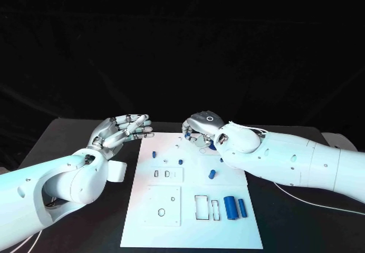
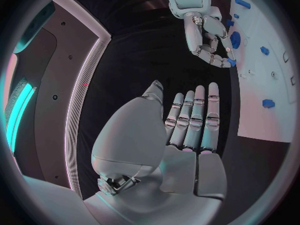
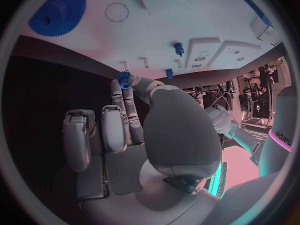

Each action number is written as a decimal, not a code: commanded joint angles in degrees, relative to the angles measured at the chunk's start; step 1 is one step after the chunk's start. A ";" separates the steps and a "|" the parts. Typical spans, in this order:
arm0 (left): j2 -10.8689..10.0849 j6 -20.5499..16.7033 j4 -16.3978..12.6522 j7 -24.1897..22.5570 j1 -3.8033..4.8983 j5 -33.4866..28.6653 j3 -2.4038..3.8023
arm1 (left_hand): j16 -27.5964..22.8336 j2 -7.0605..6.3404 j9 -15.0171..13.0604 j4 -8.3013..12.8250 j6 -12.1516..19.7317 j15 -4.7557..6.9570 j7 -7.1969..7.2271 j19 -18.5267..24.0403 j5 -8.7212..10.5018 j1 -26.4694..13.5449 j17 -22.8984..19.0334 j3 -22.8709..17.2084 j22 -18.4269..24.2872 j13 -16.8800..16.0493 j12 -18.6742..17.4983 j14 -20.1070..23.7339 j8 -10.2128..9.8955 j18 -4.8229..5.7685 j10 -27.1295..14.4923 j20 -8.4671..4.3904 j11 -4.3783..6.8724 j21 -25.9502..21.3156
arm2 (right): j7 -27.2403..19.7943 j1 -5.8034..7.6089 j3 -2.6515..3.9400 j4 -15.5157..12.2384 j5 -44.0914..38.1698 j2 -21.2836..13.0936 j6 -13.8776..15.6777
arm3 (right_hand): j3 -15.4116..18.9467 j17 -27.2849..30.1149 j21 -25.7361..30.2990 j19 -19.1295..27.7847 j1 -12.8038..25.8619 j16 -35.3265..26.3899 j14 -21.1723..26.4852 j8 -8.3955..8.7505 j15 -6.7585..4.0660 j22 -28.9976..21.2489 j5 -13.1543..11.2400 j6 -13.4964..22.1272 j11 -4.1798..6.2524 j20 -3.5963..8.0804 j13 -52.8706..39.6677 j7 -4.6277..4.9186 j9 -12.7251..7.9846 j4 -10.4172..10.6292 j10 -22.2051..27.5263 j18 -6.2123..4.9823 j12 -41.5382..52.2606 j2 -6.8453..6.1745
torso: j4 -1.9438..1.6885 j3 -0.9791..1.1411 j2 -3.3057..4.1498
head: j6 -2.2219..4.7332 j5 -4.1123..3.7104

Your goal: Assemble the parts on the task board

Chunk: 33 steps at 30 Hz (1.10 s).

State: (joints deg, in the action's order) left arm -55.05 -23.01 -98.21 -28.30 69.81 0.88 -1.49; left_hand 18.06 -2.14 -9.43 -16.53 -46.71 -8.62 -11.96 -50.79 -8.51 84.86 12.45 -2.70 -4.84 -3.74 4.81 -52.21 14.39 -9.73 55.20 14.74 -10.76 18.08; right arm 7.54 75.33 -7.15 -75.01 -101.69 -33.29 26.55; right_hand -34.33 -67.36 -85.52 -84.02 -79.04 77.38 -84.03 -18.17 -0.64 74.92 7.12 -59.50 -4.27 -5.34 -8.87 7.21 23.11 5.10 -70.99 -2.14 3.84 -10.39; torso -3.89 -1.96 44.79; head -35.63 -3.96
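My right hand (image 3: pixel 134 130) pinched a small blue gear (image 3: pixel 124 78) above the white task board's (image 1: pixel 228 232) far edge; my left hand (image 1: pixel 122 130) hovered empty, fingers extended, over the black table (image 1: pixel 68 132).

The task board (image 1: pixel 190 211) lies in the middle of the desk (image 1: pixel 68 132). The left hand (image 1: pixel 122 130) is over the desk, just beside the board's far left corner. The right hand (image 1: pixel 199 129) is over the board's far edge and pinches a small gear (image 3: pixel 124 78). A big gear (image 3: pixel 59 10) lies on the board near that hand. Two small pegs (image 1: pixel 154 155) stand on the left part of the board. Two long parts (image 1: pixel 235 207) lie side by side near the board's right edge, close to the robot.
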 commanded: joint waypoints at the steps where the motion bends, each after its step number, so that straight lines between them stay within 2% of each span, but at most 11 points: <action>1: 0.14 1.17 -0.25 -0.33 0.11 0.15 0.06 | -0.25 0.07 0.10 -0.10 0.03 -0.09 -2.20 -0.35 0.18 -0.53 0.07 0.23 0.07 0.03 -0.24 -0.49 -0.23 -0.82 0.03 -0.02 -0.53 -0.14 | -1.15 -0.33 -0.01 1.48 0.66 1.00 1.86 | -0.33 0.04 -0.30 -1.88 -0.16 0.21 -1.98 -0.22 -0.12 7.90 0.22 0.26 0.68 0.18 -0.09 0.04 0.04 -0.49 -1.14 0.52 0.04 0.79 | 0.06 0.00 0.07 | -0.34 0.33; 3: 0.16 1.16 -0.27 -0.33 0.14 0.15 0.06 | -0.25 0.07 0.10 -0.10 0.03 -0.09 -2.20 -0.35 0.18 -0.53 0.07 0.23 0.07 0.03 -0.24 -0.49 -0.23 -0.82 0.03 -0.02 -0.53 -0.14 | -1.28 -0.49 -0.01 2.11 0.80 1.51 1.93 | -0.35 0.05 -0.31 -1.88 -0.01 0.23 -1.97 -0.22 -0.11 7.92 0.20 0.36 0.63 0.14 -0.07 0.08 0.13 -0.50 -1.10 0.52 0.00 0.77 | 0.10 0.02 0.14 | -0.46 0.38; 9: 0.24 1.15 -0.35 -0.30 0.28 0.14 0.06 | -0.28 0.08 0.10 -0.10 0.02 -0.09 -2.20 -0.36 0.19 -0.67 0.09 0.31 0.09 0.02 -0.27 -0.49 -0.24 -0.82 0.04 -0.02 -0.53 -0.15 | -1.40 -0.93 -0.03 4.00 1.09 2.89 1.73 | -0.38 -0.01 -0.33 -1.88 0.06 0.27 -1.98 -0.21 -0.08 7.95 0.18 0.44 0.62 0.13 -0.06 0.10 0.18 -0.52 -1.05 0.52 -0.03 0.76 | -0.11 -0.11 0.26 | -0.88 0.49; 12: 0.29 1.19 -0.42 -0.21 0.35 0.14 0.06 | -0.28 0.08 0.10 -0.10 0.02 -0.09 -2.20 -0.36 0.19 -0.67 0.09 0.31 0.09 0.02 -0.27 -0.49 -0.24 -0.82 0.04 -0.02 -0.53 -0.15 | -1.40 -1.09 -0.03 4.81 1.16 3.40 1.62 | -0.40 -0.04 -0.35 -1.89 0.13 0.31 -1.98 -0.20 -0.06 7.98 0.15 0.50 0.60 0.12 -0.05 0.11 0.22 -0.54 -1.01 0.53 -0.05 0.75 | -0.07 -0.08 0.32 | -1.00 0.58; 16: 0.45 1.20 -0.27 0.03 0.40 0.13 0.06 | -0.30 0.10 0.10 -0.09 0.02 -0.09 -2.20 -0.37 0.19 -0.73 0.10 0.35 0.10 0.02 -0.29 -0.50 -0.25 -0.82 0.05 -0.02 -0.53 -0.16 | -1.57 -1.27 -0.05 5.36 1.28 3.97 1.38 | -0.41 0.01 -0.36 -1.90 0.18 0.29 -1.97 -0.19 -0.05 8.00 0.13 0.55 0.58 0.11 -0.05 0.13 0.26 -0.55 -0.98 0.53 -0.07 0.74 | -0.15 -0.11 0.31 | -0.90 0.58; 19: 0.61 1.22 -0.10 0.12 0.42 0.13 0.06 | -0.30 0.10 0.10 -0.09 0.02 -0.09 -2.20 -0.37 0.19 -0.73 0.10 0.35 0.10 0.02 -0.29 -0.50 -0.25 -0.82 0.05 -0.02 -0.53 -0.16 | -1.67 -1.41 -0.06 5.53 1.32 4.33 1.20 | -0.42 0.03 -0.39 -1.93 0.26 0.29 -1.97 -0.18 -0.03 8.07 0.10 0.63 0.56 0.09 -0.03 0.15 0.30 -0.56 -0.93 0.54 -0.09 0.72 | -0.03 -0.09 0.29 | -0.95 0.70; 24: 0.84 1.33 0.11 0.36 0.43 0.13 0.07 | -0.30 0.10 0.10 -0.09 0.02 -0.09 -2.20 -0.37 0.19 -0.73 0.10 0.35 0.10 0.02 -0.29 -0.50 -0.25 -0.82 0.05 -0.02 -0.53 -0.16 | -1.67 -1.55 -0.08 6.00 1.34 4.87 1.10 | -0.46 0.03 -0.42 -1.95 0.32 0.31 -1.96 -0.15 0.00 8.11 0.04 0.74 0.53 0.07 -0.02 0.18 0.36 -0.61 -0.84 0.55 -0.13 0.70 | -0.01 -0.10 0.31 | -0.72 0.85; 33: 1.10 1.46 0.25 0.48 0.44 0.13 0.07 | -0.30 0.10 0.10 -0.09 0.02 -0.09 -2.20 -0.37 0.19 -0.73 0.10 0.35 0.10 0.02 -0.29 -0.50 -0.25 -0.82 0.05 -0.02 -0.53 -0.16 | -1.78 -1.72 -0.08 7.56 1.34 6.19 0.76 | -0.47 0.05 -0.43 -1.95 0.38 0.31 -1.96 -0.14 0.02 8.13 -0.03 0.80 0.51 0.06 -0.01 0.20 0.40 -0.62 -0.80 0.56 -0.14 0.70 | -0.08 -0.09 0.35 | -0.89 0.85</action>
State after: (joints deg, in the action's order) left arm -54.10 -22.74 -97.91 -27.66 70.16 0.87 -1.48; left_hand 17.96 -1.97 -9.39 -16.53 -46.71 -8.62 -11.96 -50.79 -8.51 84.58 12.49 -2.70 -4.80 -3.74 4.81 -52.21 14.27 -9.74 55.19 14.74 -10.76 18.08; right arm 6.18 73.70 -7.19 -67.73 -100.09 -27.30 27.80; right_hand -34.69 -67.34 -85.76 -84.02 -78.74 77.38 -84.03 -18.15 -0.63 74.93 6.94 -59.04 -4.38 -5.34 -8.77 7.47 23.51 4.73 -71.09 -2.14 3.61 -10.09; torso -3.93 -2.06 45.12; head -36.40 -3.17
